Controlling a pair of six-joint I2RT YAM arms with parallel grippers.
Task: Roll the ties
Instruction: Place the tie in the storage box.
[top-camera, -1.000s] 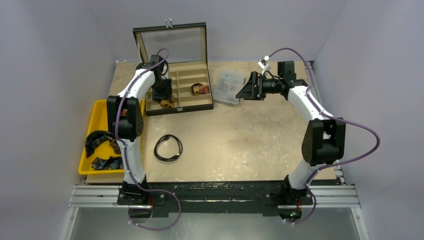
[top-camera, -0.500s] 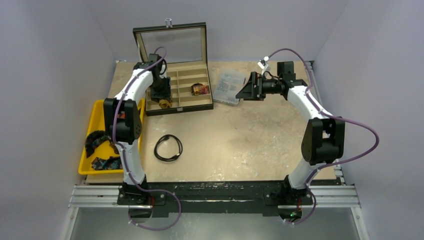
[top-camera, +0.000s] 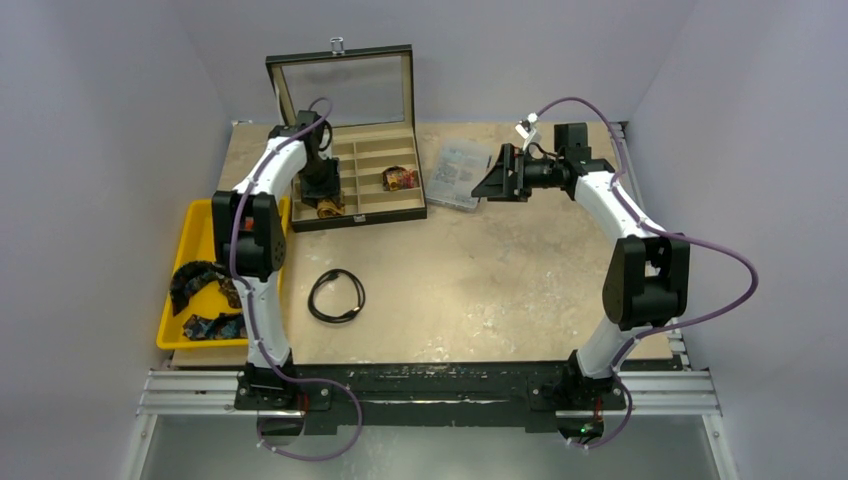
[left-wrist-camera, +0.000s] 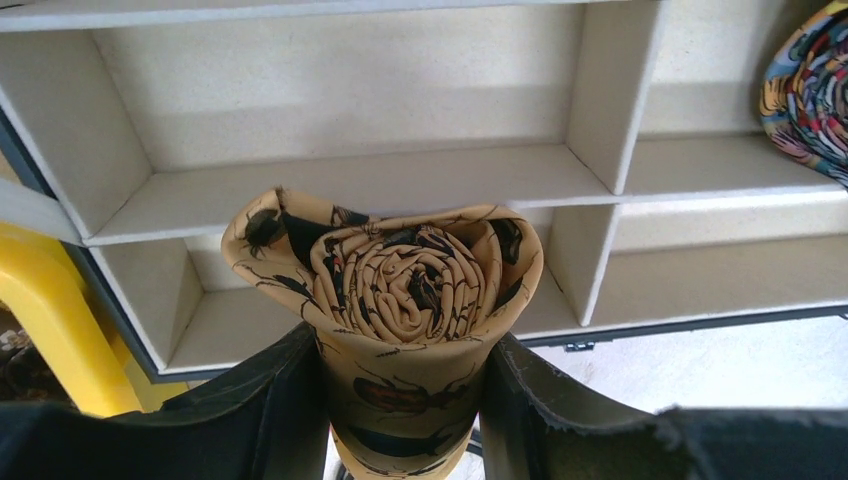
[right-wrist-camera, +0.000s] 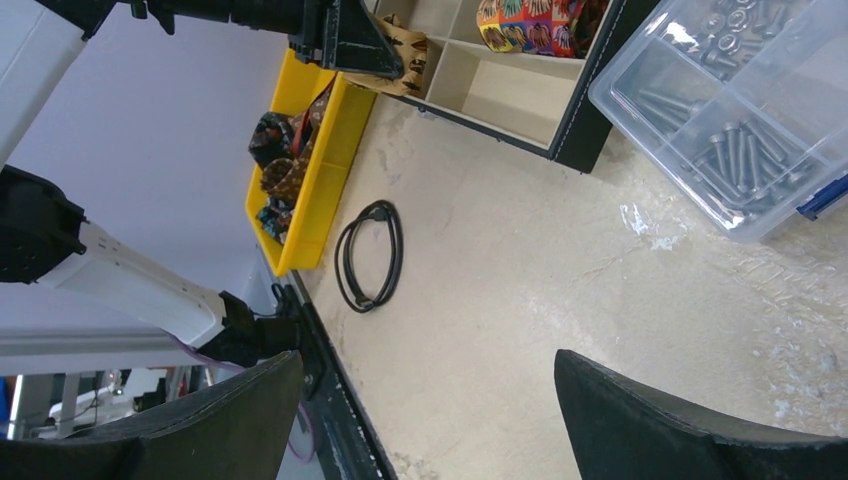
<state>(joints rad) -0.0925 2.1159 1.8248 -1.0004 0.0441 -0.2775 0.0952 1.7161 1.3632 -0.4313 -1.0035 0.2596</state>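
the tan-gold rolled tie (left-wrist-camera: 405, 290), a tight coil, is clamped between the jaws of the left gripper (left-wrist-camera: 400, 400) at lower centre of the left wrist view, over the left compartments of the tie box (left-wrist-camera: 330, 185). whether it touches the box floor cannot be told. a multicoloured rolled tie (top-camera: 400, 178) already sits in a compartment towards the box's right. dark unrolled ties (top-camera: 200, 295) lie in the yellow tray (top-camera: 200, 225) at the left edge, so most rolling looks undone. the left arm stretches far forward, wrist down over the box. the right gripper (right-wrist-camera: 430, 420) hangs wide open, empty, beside the clear plastic box (right-wrist-camera: 730, 110).
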